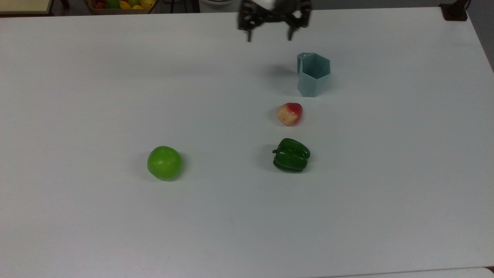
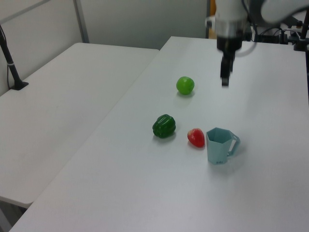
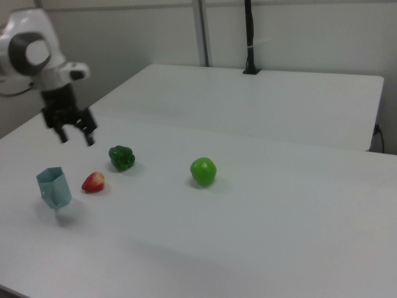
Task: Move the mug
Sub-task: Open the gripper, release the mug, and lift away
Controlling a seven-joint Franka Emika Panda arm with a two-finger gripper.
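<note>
The pale blue-green mug (image 1: 313, 75) stands upright on the white table, hexagonal rim up, its small handle toward the top view's upper left. It also shows in the left view (image 2: 220, 145) and the right view (image 3: 53, 188). My gripper (image 1: 269, 36) hangs open and empty in the air, well apart from the mug, toward the top view's upper left. In the left view the gripper (image 2: 225, 77) is high above the table; in the right view the gripper (image 3: 75, 138) has its fingers spread.
A red-and-cream fruit (image 1: 290, 113) lies close to the mug. A dark green pepper (image 1: 291, 155) and a green apple (image 1: 164, 163) lie farther off. A bowl of fruit (image 1: 120, 4) sits beyond the table's far edge. A second table (image 2: 63, 92) adjoins.
</note>
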